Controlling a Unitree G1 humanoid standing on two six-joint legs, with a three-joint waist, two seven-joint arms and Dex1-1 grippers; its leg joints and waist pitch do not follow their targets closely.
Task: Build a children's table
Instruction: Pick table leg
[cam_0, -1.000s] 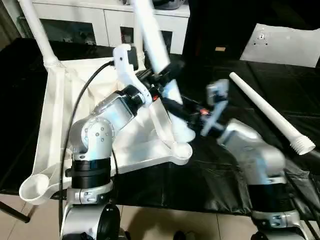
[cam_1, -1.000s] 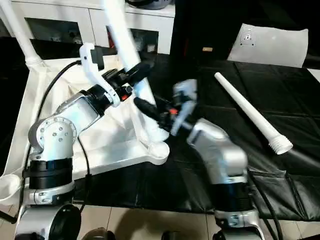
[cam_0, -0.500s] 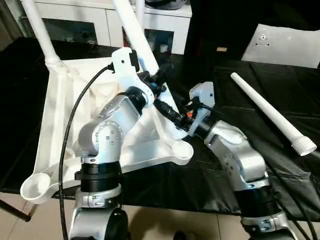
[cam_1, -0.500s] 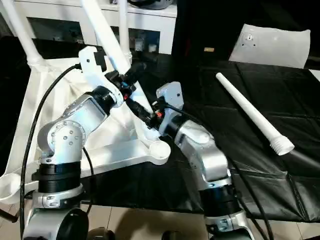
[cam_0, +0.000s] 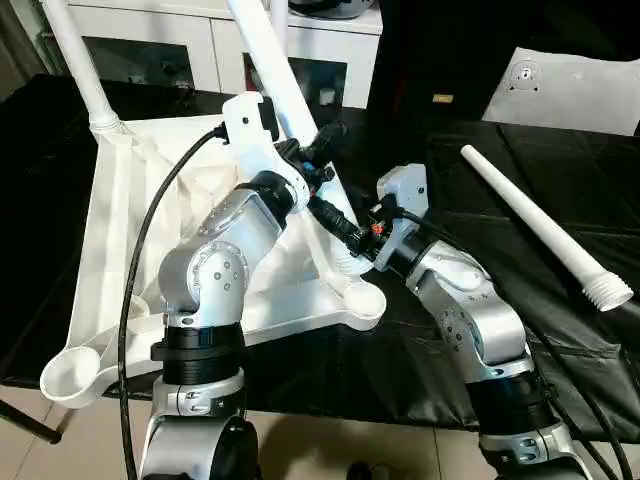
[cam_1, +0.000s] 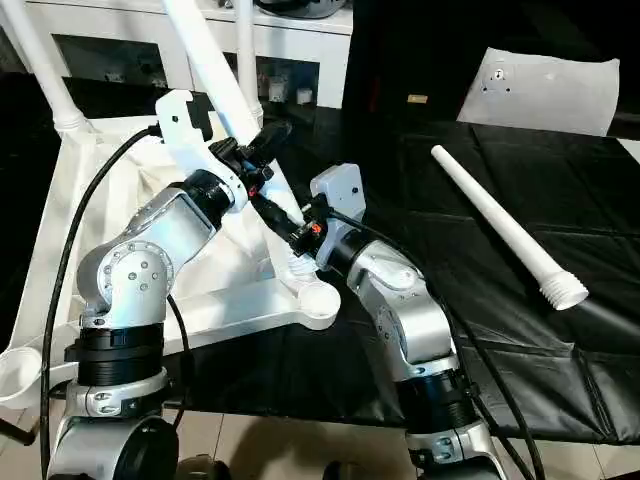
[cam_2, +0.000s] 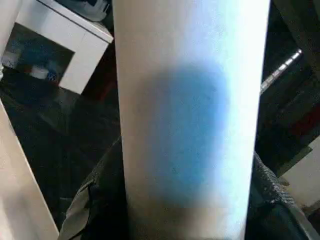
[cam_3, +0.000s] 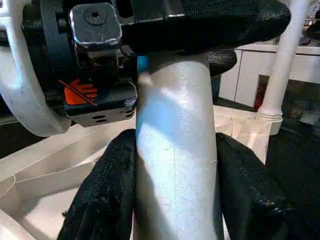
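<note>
The white tabletop (cam_0: 120, 240) lies underside up on the left of the black-covered table. One leg (cam_0: 78, 65) stands in its far left socket and another leg (cam_1: 245, 60) stands at its far right corner. A third leg (cam_0: 278, 62) leans steeply, its threaded lower end just above the near right socket (cam_0: 366, 301). My left gripper (cam_0: 318, 150) is shut on its middle; the white tube (cam_2: 190, 125) sits between the black fingers (cam_2: 100, 200). My right gripper (cam_0: 345, 235) is shut on the same leg (cam_3: 175, 150) lower down. A loose leg (cam_0: 540, 225) lies on the right.
A white cabinet with glass doors (cam_0: 200, 50) stands behind the table. A flat white sheet with a small hole (cam_0: 570, 90) lies at the back right. The tabletop's near left socket (cam_0: 70, 375) hangs over the table's front edge. A black cable (cam_0: 150, 250) loops along my left arm.
My left gripper has closed on the leaning leg. The right arm has moved in slightly towards the tabletop with its grip low on the same leg, which now leans further left.
</note>
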